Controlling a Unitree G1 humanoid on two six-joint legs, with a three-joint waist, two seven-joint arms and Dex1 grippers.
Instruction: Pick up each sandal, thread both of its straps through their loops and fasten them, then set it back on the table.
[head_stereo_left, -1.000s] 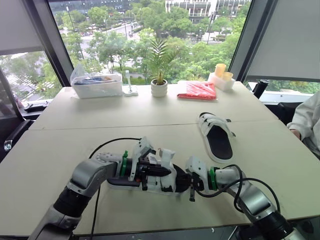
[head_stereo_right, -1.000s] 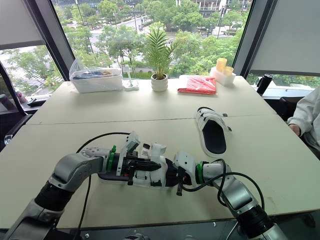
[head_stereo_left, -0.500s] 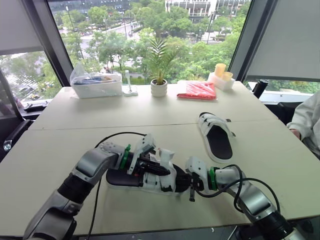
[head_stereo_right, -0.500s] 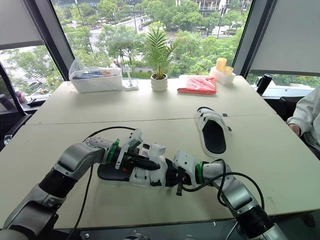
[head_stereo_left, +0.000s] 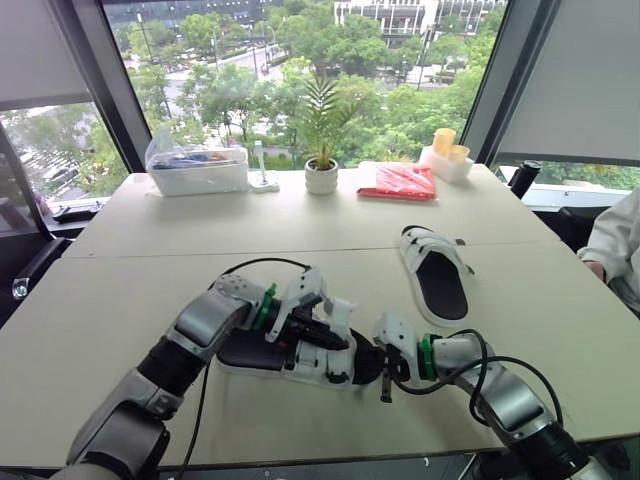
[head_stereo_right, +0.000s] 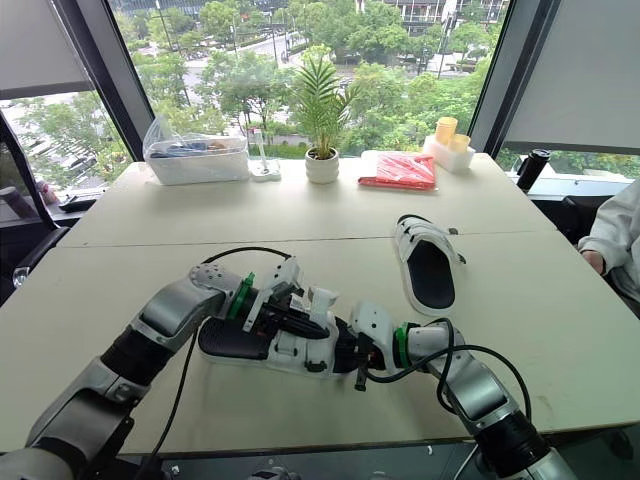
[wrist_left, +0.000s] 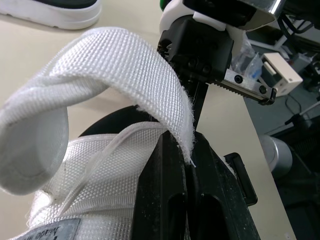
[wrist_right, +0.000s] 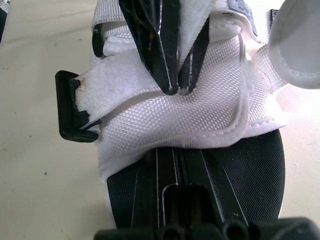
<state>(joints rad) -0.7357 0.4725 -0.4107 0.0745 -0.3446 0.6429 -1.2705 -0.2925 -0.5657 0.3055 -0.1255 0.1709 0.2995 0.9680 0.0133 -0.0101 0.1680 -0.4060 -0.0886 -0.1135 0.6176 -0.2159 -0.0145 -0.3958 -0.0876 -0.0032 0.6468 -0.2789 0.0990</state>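
The near sandal (head_stereo_left: 250, 352), black footbed with white straps, lies in front of me on the table (head_stereo_left: 120, 300). My left gripper (head_stereo_left: 335, 340) is shut on one of its white straps (wrist_left: 125, 65), and the strap arches up over the fingers (wrist_left: 165, 190). A black loop (wrist_right: 70, 107) sticks out at the sandal's side. My right gripper (head_stereo_left: 382, 365) is shut at the sandal's end, both fingers (wrist_right: 187, 175) lying on the footbed. The second sandal (head_stereo_left: 440, 285) lies flat, farther back on the right, apart from both grippers.
A potted plant (head_stereo_left: 321, 177), a clear plastic box (head_stereo_left: 196, 170), a red packet (head_stereo_left: 398, 182) and yellow cups (head_stereo_left: 445, 155) line the far edge. A person's sleeve (head_stereo_left: 615, 245) is at the right edge. A black cable (head_stereo_left: 255, 265) loops over my left arm.
My left gripper has turned almost in place, still holding the strap. The near sandal has turned slightly. The right arm has stayed put.
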